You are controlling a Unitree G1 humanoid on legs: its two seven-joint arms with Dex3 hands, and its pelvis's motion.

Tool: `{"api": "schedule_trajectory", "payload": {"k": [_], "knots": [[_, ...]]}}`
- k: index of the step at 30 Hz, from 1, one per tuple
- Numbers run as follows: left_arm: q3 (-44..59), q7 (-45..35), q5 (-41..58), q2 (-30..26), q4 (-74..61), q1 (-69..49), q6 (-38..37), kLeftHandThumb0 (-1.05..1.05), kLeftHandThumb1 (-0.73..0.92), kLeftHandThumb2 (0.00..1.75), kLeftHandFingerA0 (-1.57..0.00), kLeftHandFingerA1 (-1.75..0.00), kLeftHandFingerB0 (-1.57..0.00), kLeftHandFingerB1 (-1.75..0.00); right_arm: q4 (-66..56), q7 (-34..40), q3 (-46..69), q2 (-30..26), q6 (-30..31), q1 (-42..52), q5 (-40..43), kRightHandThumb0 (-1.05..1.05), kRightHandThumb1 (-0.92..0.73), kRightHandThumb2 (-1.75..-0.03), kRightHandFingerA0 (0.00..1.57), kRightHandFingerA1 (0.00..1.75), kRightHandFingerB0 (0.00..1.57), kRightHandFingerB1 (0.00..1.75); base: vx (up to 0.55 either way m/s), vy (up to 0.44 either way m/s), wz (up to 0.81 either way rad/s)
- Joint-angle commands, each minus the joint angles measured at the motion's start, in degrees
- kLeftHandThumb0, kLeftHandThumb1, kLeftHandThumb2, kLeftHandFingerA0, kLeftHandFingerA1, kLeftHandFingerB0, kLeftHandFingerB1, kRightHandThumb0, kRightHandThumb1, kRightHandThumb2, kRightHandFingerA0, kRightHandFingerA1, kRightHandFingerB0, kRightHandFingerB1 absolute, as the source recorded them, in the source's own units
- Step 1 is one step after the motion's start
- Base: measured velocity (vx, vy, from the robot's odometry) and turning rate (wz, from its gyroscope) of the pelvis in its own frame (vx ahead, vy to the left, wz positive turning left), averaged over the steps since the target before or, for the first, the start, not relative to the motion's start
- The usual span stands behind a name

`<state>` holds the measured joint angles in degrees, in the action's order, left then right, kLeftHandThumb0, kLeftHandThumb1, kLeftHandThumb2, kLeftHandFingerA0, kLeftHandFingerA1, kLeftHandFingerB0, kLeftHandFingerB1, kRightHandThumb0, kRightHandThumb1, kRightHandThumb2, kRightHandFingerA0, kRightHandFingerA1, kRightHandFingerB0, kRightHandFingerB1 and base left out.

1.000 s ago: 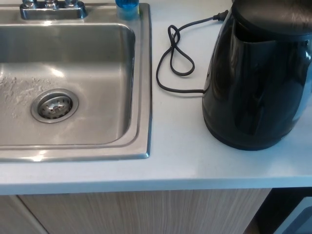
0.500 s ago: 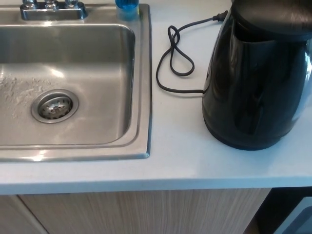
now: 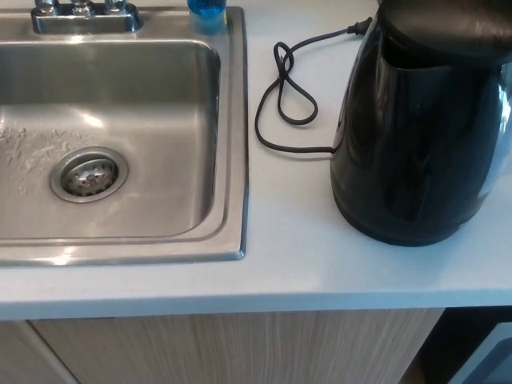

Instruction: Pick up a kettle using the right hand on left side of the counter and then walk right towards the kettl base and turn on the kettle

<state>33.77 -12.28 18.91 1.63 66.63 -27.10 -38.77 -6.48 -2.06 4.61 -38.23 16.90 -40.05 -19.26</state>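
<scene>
A glossy black kettle (image 3: 420, 128) stands upright on the pale counter (image 3: 296, 264) at the right of the head view, its right side cut off by the picture edge. A black power cord (image 3: 284, 96) runs out from its lower left, loops on the counter and ends in a plug near the kettle's top left. Whether the kettle sits on a base cannot be told. Neither of my hands shows in the picture.
A stainless steel sink (image 3: 232, 160) with a round drain (image 3: 90, 174) fills the left half. A faucet base (image 3: 84, 14) and a blue bottle (image 3: 208, 11) stand at its back rim. Wood-grain cabinet fronts (image 3: 240, 348) lie below the counter's front edge.
</scene>
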Motion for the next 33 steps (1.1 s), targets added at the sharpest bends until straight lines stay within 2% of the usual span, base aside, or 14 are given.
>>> {"api": "schedule_trajectory", "payload": {"k": [1, 4, 5, 9, 10, 12, 17, 18, 19, 23, 24, 27, 32, 33], "knots": [[1.2, -1.4, 1.1, -2.3, 1.2, -1.3, -5.0, -0.03, 0.52, 0.99, -1.03, -0.88, -0.96, -0.76, 18.5, -24.1, -8.9, -3.7, 0.1, -12.3, 4.6, -0.87, -0.82, -1.24, 0.28, 0.56, 0.25, 0.48, 0.00, 0.000, 0.00], [1.2, -0.6, 0.8, -2.2, 0.7, -1.6, -5.8, -0.02, 0.48, 1.06, -1.04, -0.92, -0.96, -0.79, 28.6, -25.8, -11.8, -2.7, -6.2, -15.7, 3.5, -0.86, -0.81, -1.24, 0.33, 0.60, 0.22, 0.48, 0.00, 0.000, 0.00], [1.3, -0.9, 1.0, -2.3, 0.8, -1.5, -5.6, -0.03, 0.51, 1.04, -1.06, -0.89, -0.97, -0.77, 29.5, -26.0, -12.2, -2.7, -6.4, -16.1, 3.3, -0.89, -0.92, -0.75, 0.34, 0.51, 0.32, 0.39, 0.00, 0.000, 0.00], [1.7, -1.3, 1.2, -2.5, 1.1, -1.4, -5.3, -0.03, 0.51, 1.04, -1.06, -0.89, -0.97, -0.77, 32.6, -26.3, -13.3, -2.8, -7.7, -17.5, 3.3, -0.89, -0.92, -0.75, 0.34, 0.51, 0.32, 0.39, 0.00, 0.000, 0.00], [1.5, -0.9, 0.7, -2.6, 1.0, -1.5, -5.9, -0.05, 0.49, 1.10, -1.01, -0.91, -0.96, -0.80, 35.5, -26.2, -14.6, -2.3, -8.6, -18.7, 2.1, -0.84, -0.92, -0.75, 0.32, 0.50, 0.31, 0.36, 0.00, 0.000, 0.00], [1.7, -1.5, 0.9, -2.6, 0.6, -1.9, -6.7, -0.03, 0.48, 1.10, -1.02, -0.90, -0.96, -0.78, 42.7, -26.3, -16.8, -0.5, -9.8, -21.9, 0.6, -0.84, -0.92, -0.79, 0.33, 0.48, 0.29, 0.34, 0.00, 0.000, 0.00], [2.1, -2.5, 1.4, -2.8, 1.2, -1.6, -6.4, 0.00, 0.50, 1.05, -1.05, -0.89, -0.98, -0.77, 48.9, -25.7, -19.1, 0.5, -11.8, -25.1, -0.2, -0.85, -0.92, -0.78, 0.38, 0.45, 0.33, 0.34, 0.00, 0.000, 0.00], [2.1, -2.2, 1.2, -2.9, 1.5, -1.5, -6.4, -0.01, 0.49, 1.07, -1.05, -0.89, -0.98, -0.76, 51.1, -25.3, -19.9, 1.2, -12.3, -26.1, -0.8, -0.92, -0.84, -0.88, 0.38, 0.50, 0.31, 0.39, 0.00, 0.000, 0.00], [1.9, -1.5, 0.7, -2.8, 1.3, -1.7, -6.4, -0.02, 0.51, 1.03, -1.04, -0.89, -0.96, -0.76, 52.8, -24.8, -20.4, 1.5, -13.2, -26.8, -0.9, -0.88, -0.92, -0.78, 0.44, 0.49, 0.36, 0.38, 0.00, 0.000, 0.00], [2.2, -2.4, 1.2, -2.6, 1.2, -1.8, -6.8, -0.02, 0.49, 1.09, -1.03, -0.90, -0.97, -0.77, 56.7, -23.9, -21.4, 2.0, -15.3, -28.2, -0.9, -0.84, -0.92, -0.77, 0.44, 0.48, 0.38, 0.37, 0.00, 0.000, 0.00], [2.3, -2.4, 1.2, -2.5, 1.3, -1.9, -6.6, 0.00, 0.52, 1.03, -1.04, -0.88, -0.97, -0.75, 58.1, -22.9, -22.1, 1.9, -16.3, -28.3, -1.7, -0.85, -0.92, -0.73, 0.54, 0.51, 0.41, 0.39, 0.00, 0.000, 0.00], [2.3, -2.2, 0.9, -2.6, 1.5, -2.3, -7.0, 0.01, 0.50, 1.05, -1.04, -0.90, -0.97, -0.77, 60.7, -20.4, -23.0, 1.5, -19.4, -27.8, -2.8, -0.81, -0.92, -0.69, 0.60, 0.52, 0.44, 0.40, 0.00, 0.000, 0.00], [2.2, -1.2, 0.6, -2.7, 1.6, -2.2, -6.3, 0.02, 0.50, 1.07, -1.04, -0.90, -0.97, -0.77, 62.8, -18.9, -22.9, 1.2, -21.6, -28.0, -3.2, -0.82, -0.92, -0.70, 0.62, 0.52, 0.44, 0.39, 0.00, 0.000, 0.00], [2.8, -3.0, 1.6, -2.6, 1.8, -2.0, -6.7, 0.03, 0.50, 1.11, -1.01, -0.98, -0.91, -0.90, 61.7, -17.9, -22.4, -0.4, -23.8, -26.3, -3.3, -0.73, -0.90, -0.67, 0.62, 0.55, 0.45, 0.41, 0.00, 0.000, 0.00]]}}
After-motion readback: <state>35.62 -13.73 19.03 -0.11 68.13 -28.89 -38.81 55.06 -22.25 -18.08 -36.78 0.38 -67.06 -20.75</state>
